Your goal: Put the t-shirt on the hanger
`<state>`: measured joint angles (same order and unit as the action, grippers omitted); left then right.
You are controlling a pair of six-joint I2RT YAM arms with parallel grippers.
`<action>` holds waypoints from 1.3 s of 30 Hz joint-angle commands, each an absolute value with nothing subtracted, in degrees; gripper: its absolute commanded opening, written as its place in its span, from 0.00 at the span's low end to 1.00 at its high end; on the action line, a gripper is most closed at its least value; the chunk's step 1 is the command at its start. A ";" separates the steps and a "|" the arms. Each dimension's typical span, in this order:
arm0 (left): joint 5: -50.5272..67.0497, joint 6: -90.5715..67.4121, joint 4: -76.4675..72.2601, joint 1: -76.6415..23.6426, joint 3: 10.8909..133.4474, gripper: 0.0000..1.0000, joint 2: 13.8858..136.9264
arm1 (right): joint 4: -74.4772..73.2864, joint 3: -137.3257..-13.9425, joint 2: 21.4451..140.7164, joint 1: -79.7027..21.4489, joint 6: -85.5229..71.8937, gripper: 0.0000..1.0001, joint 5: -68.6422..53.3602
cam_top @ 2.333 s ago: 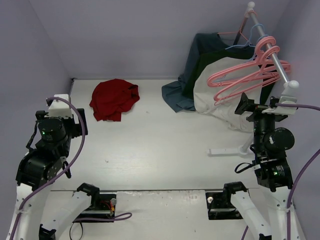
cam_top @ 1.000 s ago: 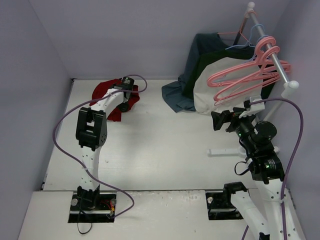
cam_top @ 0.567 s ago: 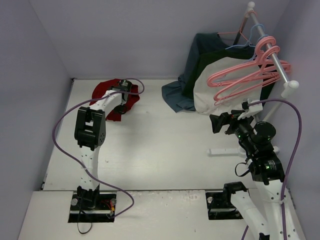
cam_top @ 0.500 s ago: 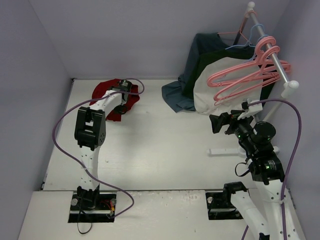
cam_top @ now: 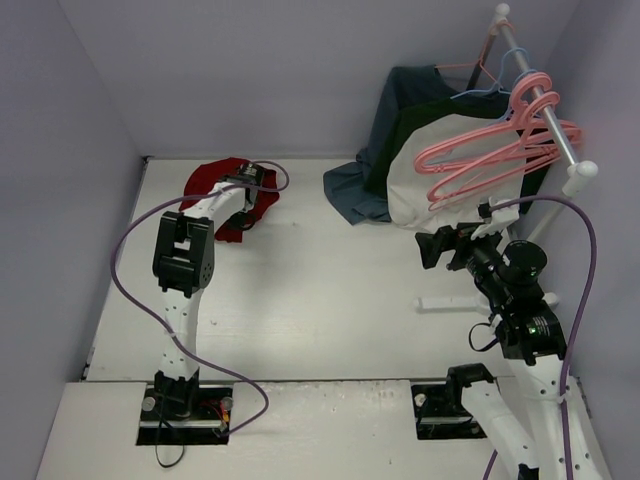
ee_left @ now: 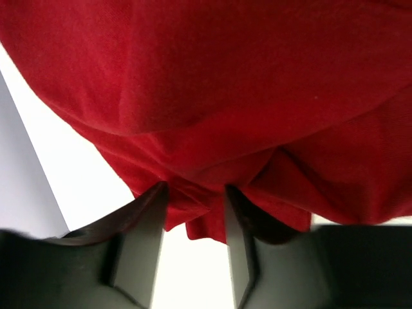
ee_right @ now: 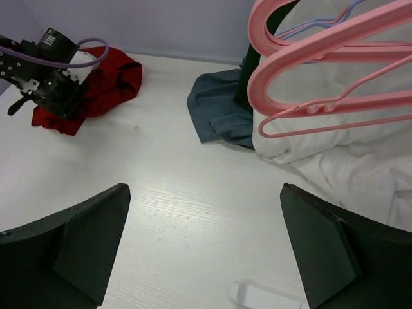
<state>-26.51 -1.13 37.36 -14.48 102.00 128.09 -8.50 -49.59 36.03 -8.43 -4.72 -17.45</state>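
The deep-red t-shirt lies crumpled at the back left of the table; it fills the left wrist view and shows in the right wrist view. My left gripper reaches onto it, and its jaws are partly open over the cloth. Several salmon-pink hangers hang on the rail at the right, also in the right wrist view. My right gripper is open and empty, below and left of the hangers.
A dark blue-grey garment and a cream-and-dark-green garment hang from the rail down onto the table. A thin blue hanger is behind the pink ones. The rack's white foot lies on the table.
My left arm swung from its folded pose at the left out to the t-shirt and has stayed there. My right arm leaned forward and left, below the hangers.
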 commanded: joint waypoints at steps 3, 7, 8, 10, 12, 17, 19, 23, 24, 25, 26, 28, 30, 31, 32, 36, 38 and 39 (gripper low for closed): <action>-24.14 -1.39 36.49 -14.08 103.18 0.46 124.37 | -5.70 -49.85 37.05 -8.95 -4.56 1.00 -18.65; -24.16 -1.04 36.49 -14.14 103.12 0.46 124.83 | -5.70 -50.18 37.63 -8.96 -4.31 1.00 -18.72; -24.78 -0.97 36.58 -14.06 103.33 0.46 125.66 | -5.63 -50.20 37.73 -8.96 -4.30 1.00 -18.73; -26.17 -1.02 36.68 -13.86 104.17 0.44 126.56 | -5.71 -50.47 38.14 -8.96 -4.22 1.00 -18.92; -26.66 -1.35 36.56 -13.80 104.79 0.35 126.83 | -5.71 -50.69 38.60 -8.96 -4.22 1.00 -19.24; -28.63 -0.88 36.51 -13.75 107.35 0.00 126.65 | -5.71 -51.08 39.53 -8.93 -3.96 1.00 -20.29; -28.22 -0.44 36.48 -13.36 108.54 0.00 126.30 | -5.71 -51.33 39.91 -8.96 -3.78 1.00 -20.67; -24.99 -0.21 36.93 -13.32 110.67 0.00 121.99 | -5.71 -52.11 40.53 -8.96 -3.15 1.00 -21.20; -23.61 -0.32 37.24 -13.26 111.80 0.00 119.48 | -5.71 -52.43 40.78 -8.96 -2.96 1.00 -21.39; -21.68 -0.70 38.14 -13.21 113.51 0.00 116.86 | -5.71 -52.75 41.31 -8.90 -2.80 1.00 -21.60; -19.03 -1.39 39.06 -13.22 116.51 0.00 114.11 | -5.64 -53.22 41.74 -8.91 -2.59 1.00 -21.91; -13.37 -4.43 43.79 -13.18 124.27 0.00 109.94 | -5.54 -54.29 43.15 -9.05 -2.26 1.00 -22.67; -7.56 -6.99 46.35 -13.18 132.06 0.00 105.43 | -5.54 -55.62 44.55 -9.17 -2.09 1.00 -23.25; -2.32 -8.93 45.96 -13.12 136.34 0.00 102.81 | -5.54 -56.99 45.98 -9.40 -1.92 1.00 -23.65; 1.67 -10.51 45.54 -13.15 139.01 0.00 100.68 | -5.54 -57.92 46.98 -9.54 -1.80 1.00 -23.87; 11.57 -15.45 44.60 -12.54 141.00 0.00 92.28 | -5.33 -60.45 50.43 -10.85 -1.44 1.00 -24.05; 14.25 -16.83 44.02 -11.02 137.69 0.00 89.17 | -5.27 -60.82 52.01 -11.79 -1.32 1.00 -23.92; 14.41 -16.65 43.35 -10.45 135.15 0.00 87.68 | -5.20 -60.97 52.64 -12.24 -1.24 1.00 -23.76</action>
